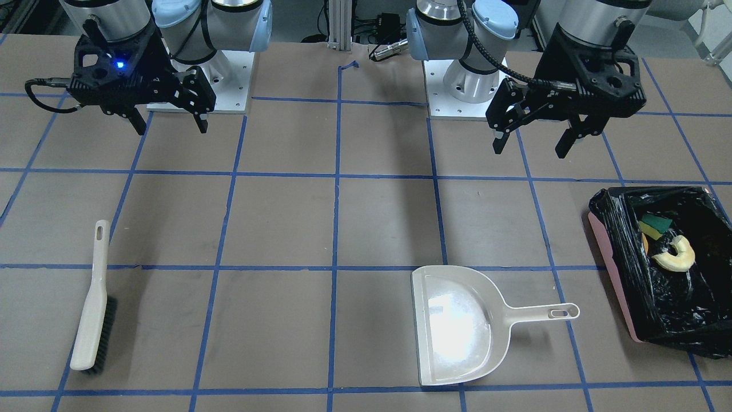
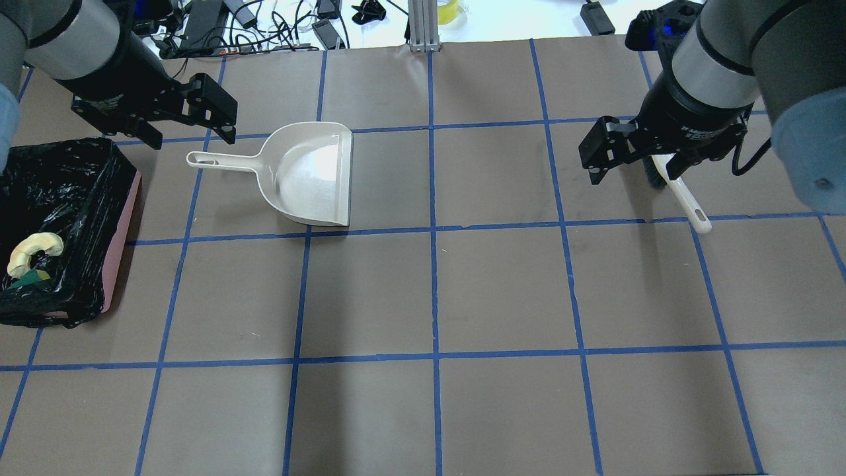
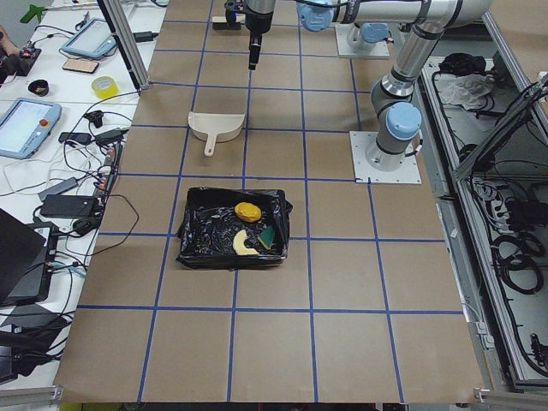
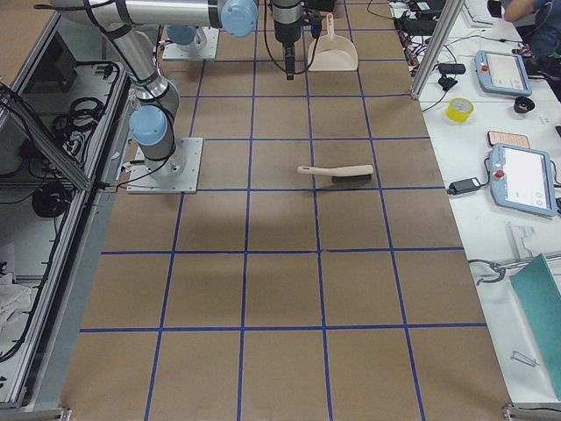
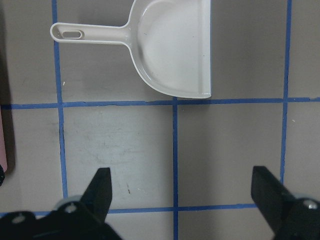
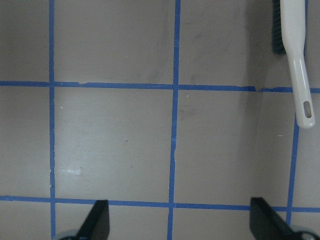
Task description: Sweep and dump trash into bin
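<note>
The bin (image 1: 615,274), pink-sided with a black bag, stands at the table's end on my left; it also shows in the overhead view (image 2: 122,244). Inside it lie the tan croissant piece (image 1: 675,253), the yellow-green sponge wedge (image 1: 656,225) and the golden-brown lump (image 3: 247,211). My left gripper (image 1: 532,150) is open and empty, raised above the table near the bin and the dustpan handle; it also shows overhead (image 2: 192,140). My right gripper (image 1: 170,130) is open and empty, raised above bare table to the left of the brush.
The cream dustpan (image 1: 457,326) lies empty on the table, handle toward the bin; the left wrist view shows it ahead (image 5: 175,50). The cream brush (image 1: 91,309) lies on its side on my right and shows in the right wrist view (image 6: 295,50).
</note>
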You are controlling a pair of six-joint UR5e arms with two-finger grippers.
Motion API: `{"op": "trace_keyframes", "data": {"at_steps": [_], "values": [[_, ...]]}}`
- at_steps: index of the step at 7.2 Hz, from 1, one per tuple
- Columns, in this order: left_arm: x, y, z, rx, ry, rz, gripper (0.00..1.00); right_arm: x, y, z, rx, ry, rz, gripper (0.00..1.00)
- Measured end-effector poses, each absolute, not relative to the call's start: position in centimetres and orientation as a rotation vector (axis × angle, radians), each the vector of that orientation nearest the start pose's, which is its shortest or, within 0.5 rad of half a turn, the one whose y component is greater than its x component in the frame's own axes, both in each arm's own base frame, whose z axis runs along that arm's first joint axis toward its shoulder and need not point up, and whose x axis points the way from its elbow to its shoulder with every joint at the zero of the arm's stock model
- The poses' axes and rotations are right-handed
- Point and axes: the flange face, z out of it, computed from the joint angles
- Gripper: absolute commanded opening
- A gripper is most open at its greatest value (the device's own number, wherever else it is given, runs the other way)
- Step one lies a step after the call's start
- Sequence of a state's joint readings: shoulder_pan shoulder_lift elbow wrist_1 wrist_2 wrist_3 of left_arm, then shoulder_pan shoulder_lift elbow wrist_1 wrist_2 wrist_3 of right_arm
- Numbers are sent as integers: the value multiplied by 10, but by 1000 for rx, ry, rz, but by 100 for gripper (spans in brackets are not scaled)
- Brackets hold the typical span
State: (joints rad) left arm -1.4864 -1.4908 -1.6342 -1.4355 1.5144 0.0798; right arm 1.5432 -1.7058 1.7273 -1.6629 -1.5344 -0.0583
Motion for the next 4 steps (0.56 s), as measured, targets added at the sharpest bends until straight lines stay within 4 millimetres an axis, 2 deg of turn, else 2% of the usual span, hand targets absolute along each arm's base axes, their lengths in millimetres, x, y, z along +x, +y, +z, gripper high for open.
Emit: {"op": "trace_keyframes", "data": {"at_steps": [4], "values": [[-98,-472,494,-77,3182,-204,100,125,-445,483,-50,3105,-111,100]]}}
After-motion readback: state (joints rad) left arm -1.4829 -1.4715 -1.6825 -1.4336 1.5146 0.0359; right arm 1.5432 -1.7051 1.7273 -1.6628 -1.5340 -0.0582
